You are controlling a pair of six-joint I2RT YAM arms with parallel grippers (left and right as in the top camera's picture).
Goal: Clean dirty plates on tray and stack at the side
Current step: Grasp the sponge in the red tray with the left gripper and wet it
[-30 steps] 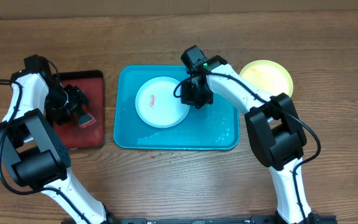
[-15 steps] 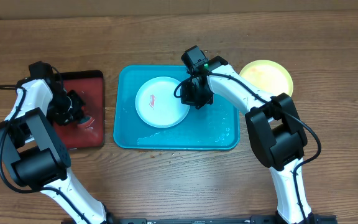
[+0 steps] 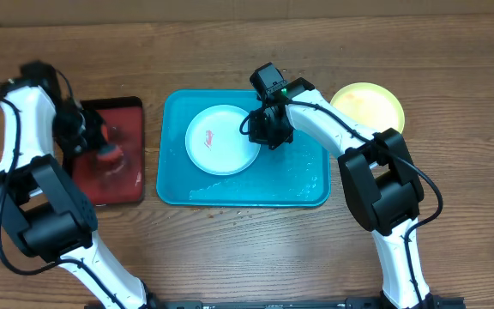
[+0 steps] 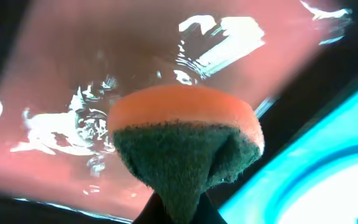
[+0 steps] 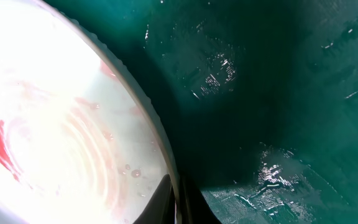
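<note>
Step in hand: cleaning the white plate. It lies face up in the teal tray, left of centre. It is round, so it has no long axis, and its smear is unwiped. My right gripper pinches its right rim. My left gripper is clenched on the sponge above the red tray. As I judge it, the next move is to carry the sponge to the smear.
</note>
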